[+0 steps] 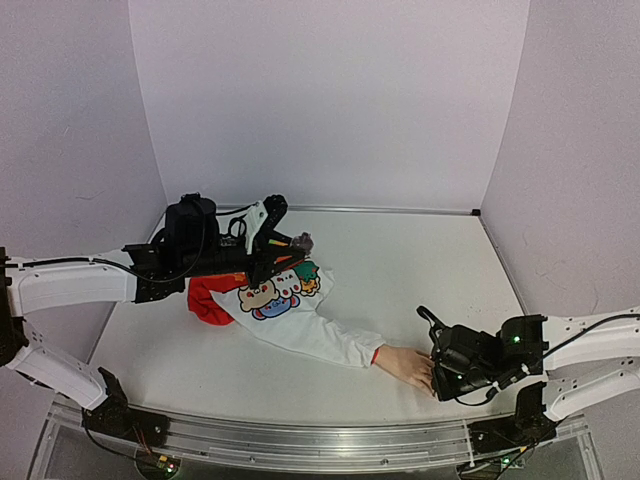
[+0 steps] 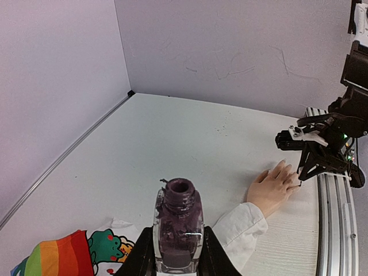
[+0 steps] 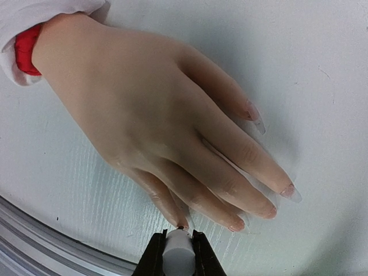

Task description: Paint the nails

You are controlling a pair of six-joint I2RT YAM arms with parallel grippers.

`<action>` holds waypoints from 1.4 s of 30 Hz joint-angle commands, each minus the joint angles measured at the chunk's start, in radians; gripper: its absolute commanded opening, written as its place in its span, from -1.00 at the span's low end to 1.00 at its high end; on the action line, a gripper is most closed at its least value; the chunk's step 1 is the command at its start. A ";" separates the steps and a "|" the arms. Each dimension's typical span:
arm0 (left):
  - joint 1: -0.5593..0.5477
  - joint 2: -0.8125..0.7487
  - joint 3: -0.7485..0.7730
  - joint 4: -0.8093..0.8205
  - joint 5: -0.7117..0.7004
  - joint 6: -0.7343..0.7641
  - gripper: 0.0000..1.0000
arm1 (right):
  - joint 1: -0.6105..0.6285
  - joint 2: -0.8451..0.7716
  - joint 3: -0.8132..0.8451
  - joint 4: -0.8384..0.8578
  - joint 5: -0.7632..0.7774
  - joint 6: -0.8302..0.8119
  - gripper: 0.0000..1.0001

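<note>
While the left arm stretches across the far-left part of the table (image 1: 400, 270), its left gripper (image 2: 178, 256) is clamped on an open nail polish bottle (image 2: 179, 227). The bottle stands upright between the black fingers (image 2: 141, 259), its glass dark purple inside and its neck uncapped. It hangs above a child's white sleeve (image 1: 310, 335) printed with cartoon animals and a rainbow patch.

That sleeve runs diagonally toward the near right, and the mannequin hand (image 1: 405, 365) pokes out of its red-lined cuff, lying palm down and flat on the table close to the metal rail (image 1: 300, 440) at the front edge.

The right gripper (image 3: 177, 256) sits low at the fingertips of that hand, its jaws pinched on a small white cap (image 3: 177, 246). From the right wrist view the nails (image 3: 290, 192) are long, pale and glassy on the outstretched fingers. The finger nearest the gripper ends in a dark nail (image 3: 183, 227), just above the cap. I cannot tell whether a brush is touching it, since the cap hides whatever lies beneath.
</note>
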 commanded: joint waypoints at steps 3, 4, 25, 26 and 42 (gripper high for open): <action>-0.001 -0.009 0.046 0.025 0.003 -0.009 -1.00 | 0.006 0.022 0.025 -0.017 0.022 0.015 -1.00; -0.002 -0.011 0.046 0.024 0.003 -0.009 -1.00 | 0.006 0.026 0.026 -0.018 0.022 0.016 -1.00; -0.002 -0.023 0.040 0.022 0.002 -0.007 -1.00 | 0.006 0.045 0.038 -0.017 0.034 0.009 -1.00; -0.002 -0.023 0.039 0.021 0.001 -0.007 -1.00 | 0.005 0.046 0.038 -0.017 0.034 0.009 -1.00; -0.003 -0.034 0.032 0.017 -0.004 -0.007 -1.00 | 0.006 0.060 0.039 -0.015 0.026 0.015 -1.00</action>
